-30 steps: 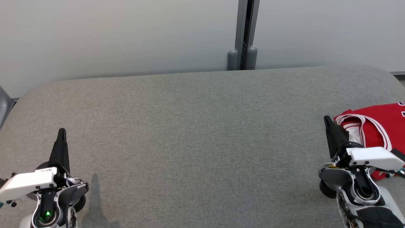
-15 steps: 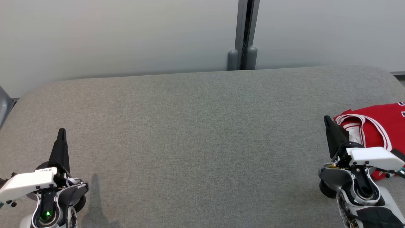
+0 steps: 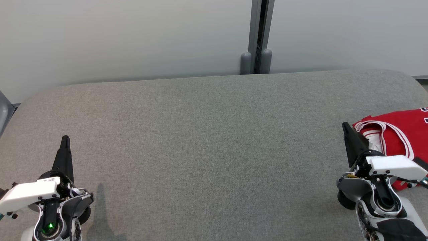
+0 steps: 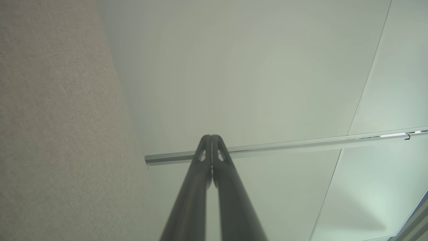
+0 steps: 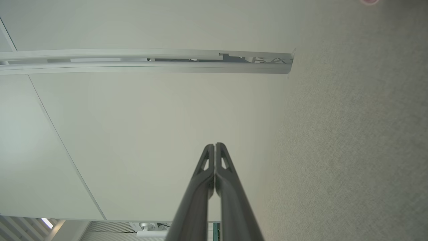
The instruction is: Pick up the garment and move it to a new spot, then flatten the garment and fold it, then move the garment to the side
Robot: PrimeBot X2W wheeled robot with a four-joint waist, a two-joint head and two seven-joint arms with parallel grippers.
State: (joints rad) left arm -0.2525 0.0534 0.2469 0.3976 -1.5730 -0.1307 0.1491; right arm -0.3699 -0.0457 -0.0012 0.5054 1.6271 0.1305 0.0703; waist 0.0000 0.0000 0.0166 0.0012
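The garment (image 3: pixel 399 130), a red sleeveless jersey with white-and-red trim round its openings, lay flat at the right edge of the desk (image 3: pixel 207 140), about midway between the near and far edges. Its right part ran past the edge of the head view. Its trimmed end pointed toward the middle of the desk.

The right gripper (image 3: pixel 345 125) stood just at that trimmed end, its dark fingers pressed together into one narrow point and holding nothing. From the head view I could not tell whether the tips touched the cloth or stood above it. In the right wrist view the right gripper (image 5: pixel 214 146) showed its two fingers meeting along their tips, with the grey desk surface to one side and the pale wall (image 5: pixel 150 110) behind.

The left gripper (image 3: pixel 65 138) stood well apart from the jersey, near the desk's near left corner, also closed to a narrow point and empty. The left wrist view showed the same: the two fingers (image 4: pixel 204 157) met at the tips.

Behind the far edge rose the pale wall, split by a grey post (image 3: pixel 258 33).
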